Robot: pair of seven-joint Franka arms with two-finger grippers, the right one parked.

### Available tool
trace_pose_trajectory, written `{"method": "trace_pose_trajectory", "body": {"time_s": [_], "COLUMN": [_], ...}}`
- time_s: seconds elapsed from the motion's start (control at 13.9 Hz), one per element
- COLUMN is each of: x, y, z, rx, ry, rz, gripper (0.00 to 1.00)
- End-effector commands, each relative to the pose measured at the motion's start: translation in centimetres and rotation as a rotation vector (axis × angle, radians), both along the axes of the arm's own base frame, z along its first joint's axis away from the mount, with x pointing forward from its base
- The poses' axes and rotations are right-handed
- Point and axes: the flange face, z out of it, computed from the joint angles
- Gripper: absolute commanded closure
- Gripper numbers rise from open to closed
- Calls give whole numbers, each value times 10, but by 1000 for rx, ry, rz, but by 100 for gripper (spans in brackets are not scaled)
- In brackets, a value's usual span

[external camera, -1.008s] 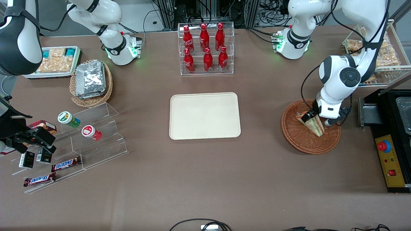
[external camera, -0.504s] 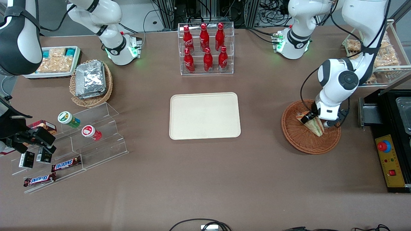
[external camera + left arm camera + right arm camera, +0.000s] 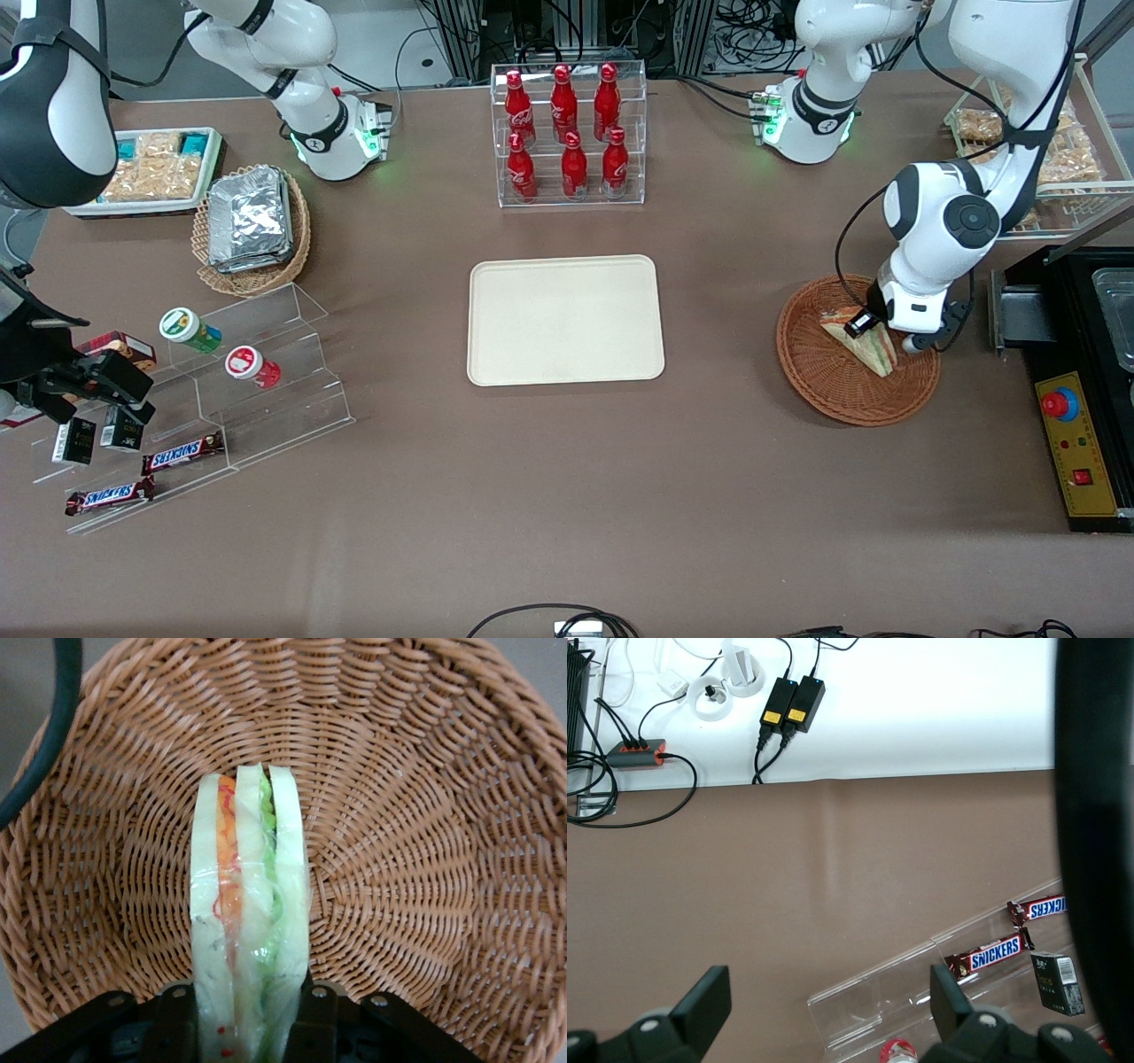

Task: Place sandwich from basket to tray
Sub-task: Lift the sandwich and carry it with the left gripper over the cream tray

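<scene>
The sandwich (image 3: 873, 348), a wrapped wedge with orange and green filling, stands on edge in the reddish-brown wicker basket (image 3: 833, 390) toward the working arm's end of the table. My left gripper (image 3: 881, 335) reaches down into the basket and is shut on the sandwich's wide end. In the left wrist view the black fingers (image 3: 323, 1014) press both sides of the sandwich (image 3: 248, 904), with the basket (image 3: 425, 859) weave all around it. The cream tray (image 3: 565, 266) lies bare at mid-table, well apart from the basket.
A clear rack of red bottles (image 3: 570, 133) stands farther from the front camera than the tray. A black unit with a red stop button (image 3: 1060, 404) sits beside the basket. A wire rack of bagged snacks (image 3: 1054, 151), a foil-packet basket (image 3: 252, 230) and acrylic steps (image 3: 257, 390) are also there.
The left arm's wrist has shifted slightly toward the working arm's end, and the sandwich has turned a little with the gripper. It stays inside the basket.
</scene>
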Motion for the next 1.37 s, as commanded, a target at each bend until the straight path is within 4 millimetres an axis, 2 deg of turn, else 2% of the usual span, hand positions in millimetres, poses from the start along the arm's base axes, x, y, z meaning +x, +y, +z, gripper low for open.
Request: {"method": "trace_pose_trajectory", "body": {"time_s": [0.0, 0.14, 0.43, 0.65, 0.94, 1.22, 1.3], "x": [7, 16, 38, 44, 30, -8, -17], "y": [-1, -9, -68, -127, -221, -297, -313], "z": [35, 66, 119, 151, 160, 160, 150], "rx": [27, 45, 65, 66, 40, 50, 70], "ry": [12, 29, 71, 73, 44, 29, 37], "rz": [-10, -30, -118, -187, -293, -451, -508], "gripper": [100, 100, 100, 100, 100, 100, 100]}}
